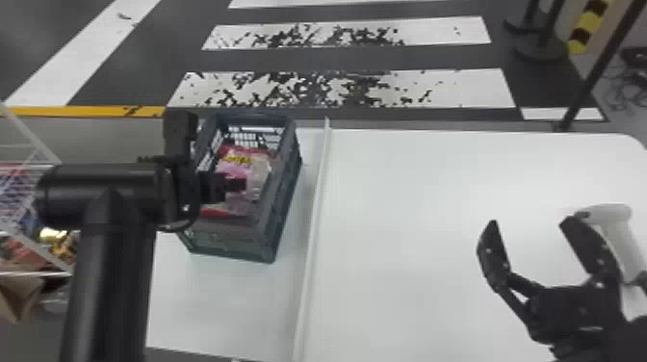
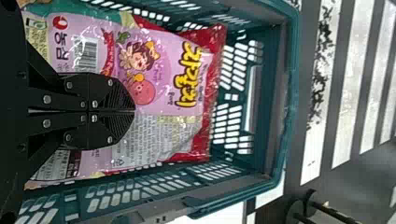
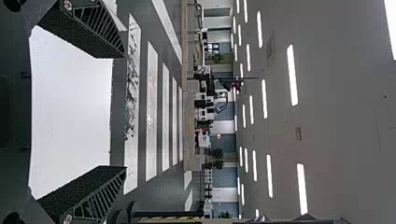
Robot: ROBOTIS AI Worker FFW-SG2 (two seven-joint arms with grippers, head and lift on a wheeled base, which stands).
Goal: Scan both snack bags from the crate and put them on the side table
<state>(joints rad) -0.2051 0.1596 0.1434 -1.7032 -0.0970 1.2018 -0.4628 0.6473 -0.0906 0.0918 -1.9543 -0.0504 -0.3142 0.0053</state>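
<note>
Left arm (image 1: 115, 269): black, rising from the bottom edge of the head view at left, bent toward the crate.
Left claw (image 1: 240, 184): over the crate's inside; clenched, its 2 black fingers pressed together along their length, in front of the pink snack bag in the left wrist view.
Pink snack bag (image 2: 161, 51): glossy, yellow lettering, cartoon figure, barcode; lying in the crate.
Red wrapping (image 2: 217, 56): along the pink bag's edges; cannot tell whether it belongs to a 2nd bag.
Crate (image 1: 281, 192): slotted walls, teal in the left wrist view; on the left worktop.
Left worktop (image 1: 216, 298): white, bordered at its right by a raised ledge (image 1: 313, 231).
Right worktop (image 1: 409, 216): white, broad, beyond the ledge.
Right claw (image 1: 531, 222): above the right worktop, near its right side; released, 2 fingers wide apart.
Scanner (image 1: 614, 226): pale, handheld type, just beside the right claw.
Wire rack (image 1: 36, 165): far left, colourful packets within.
</note>
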